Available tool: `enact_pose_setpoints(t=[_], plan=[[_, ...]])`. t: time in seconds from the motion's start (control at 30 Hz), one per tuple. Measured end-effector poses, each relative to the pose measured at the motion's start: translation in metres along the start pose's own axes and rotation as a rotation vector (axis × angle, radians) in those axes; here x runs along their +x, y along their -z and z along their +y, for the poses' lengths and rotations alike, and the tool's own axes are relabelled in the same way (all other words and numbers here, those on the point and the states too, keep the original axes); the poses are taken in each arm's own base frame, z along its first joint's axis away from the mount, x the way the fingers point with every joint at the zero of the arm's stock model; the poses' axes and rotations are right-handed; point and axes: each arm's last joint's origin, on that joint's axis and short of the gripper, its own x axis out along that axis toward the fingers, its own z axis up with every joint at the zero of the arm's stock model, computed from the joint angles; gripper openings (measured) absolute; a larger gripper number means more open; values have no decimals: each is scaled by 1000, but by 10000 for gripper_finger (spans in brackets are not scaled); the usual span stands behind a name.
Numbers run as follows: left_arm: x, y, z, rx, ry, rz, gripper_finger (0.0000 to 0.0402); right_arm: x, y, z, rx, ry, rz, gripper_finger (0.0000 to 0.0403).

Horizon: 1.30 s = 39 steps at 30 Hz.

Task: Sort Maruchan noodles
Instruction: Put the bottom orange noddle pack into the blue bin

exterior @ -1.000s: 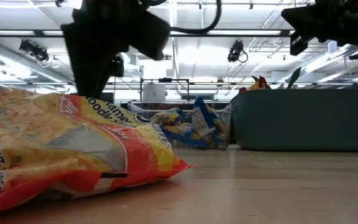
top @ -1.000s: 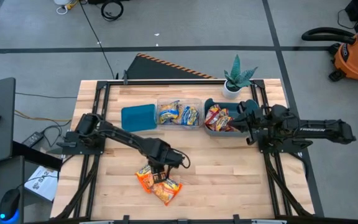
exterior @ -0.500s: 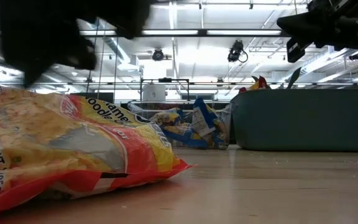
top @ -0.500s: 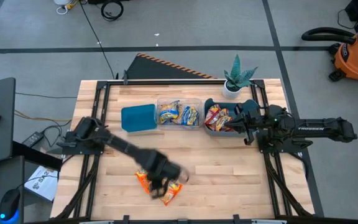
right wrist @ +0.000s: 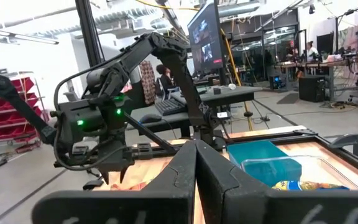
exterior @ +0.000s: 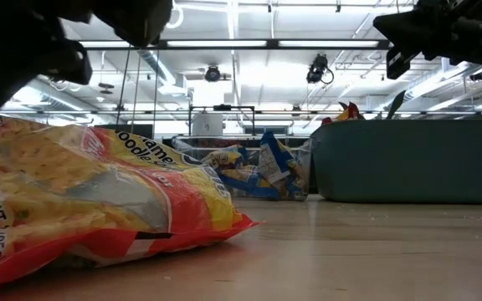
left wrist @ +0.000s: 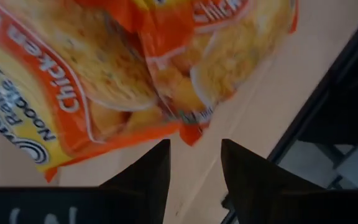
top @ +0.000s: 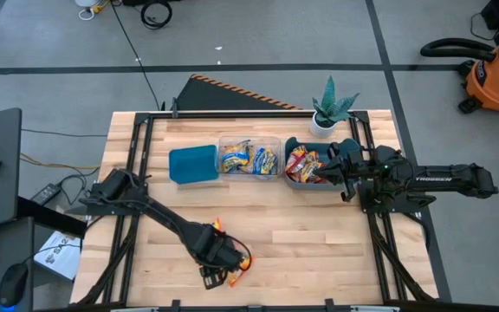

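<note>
Two orange chicken noodle packets (left wrist: 135,68) lie overlapping on the table near its near edge; in the high view only their orange edge (top: 239,259) shows beside my left arm. My left gripper (left wrist: 193,152) is open and hovers low over them, with a fingertip on either side of one packet's corner (left wrist: 191,132), just short of it. One orange packet (exterior: 82,201) fills the low view's left. My right gripper (top: 334,163) is shut and hangs still above the teal bin (top: 294,182), which holds red packets (top: 306,165). Blue-and-yellow packets (top: 249,159) lie in the clear bin.
A teal lid or tray (top: 193,163) lies left of the clear bin (top: 249,139). A potted plant (top: 329,108) stands at the far right corner. Bare wood stretches between the bins and the near edge. Black frame rails (top: 137,173) run along both table sides.
My left gripper has swung toward the table's near edge and moved level over the two orange packets, now covering most of them in the high view. The packets have stayed where they lay.
</note>
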Motion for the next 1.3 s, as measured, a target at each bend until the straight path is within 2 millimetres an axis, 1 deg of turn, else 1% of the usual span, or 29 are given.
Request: enact_pose_setpoints(t=[0.1, 0.17, 0.27, 0.53, 0.7, 0.83, 1.03, 1.1, 1.17, 1.23, 1.3], plan=[[0, -2, -1, -9, 3, -30, 149, 0, 0, 0, -1, 0, 0, 14], [5, -5, -3, -9, 6, -41, 149, 0, 0, 0, -2, 0, 1, 14], [13, -6, -2, 8, 5, -1, 149, 0, 0, 0, -3, 0, 2, 14], [13, -6, -2, 15, -24, -30, 148, 1, 1, 0, -1, 1, 8, 14], [18, -6, -2, 36, -35, -21, 136, 1, 1, 0, 2, 1, 8, 14], [17, -7, -1, 48, -38, -23, 107, 1, 1, 0, 2, 1, 7, 14], [15, -12, 4, 94, -37, -20, 16, 1, 1, 0, 2, 1, 8, 14], [12, -15, 6, 105, -35, -22, 10, 1, 1, 0, 2, 1, 8, 14], [2, -20, 6, 122, -26, -32, 10, 1, 1, 0, 1, 1, 8, 14], [-15, -25, 8, 146, -42, -54, 9, 1, 1, 0, -2, 1, 7, 14], [-35, -29, 10, 159, -85, -92, 7, 1, 1, 0, -2, 1, 6, 14]])
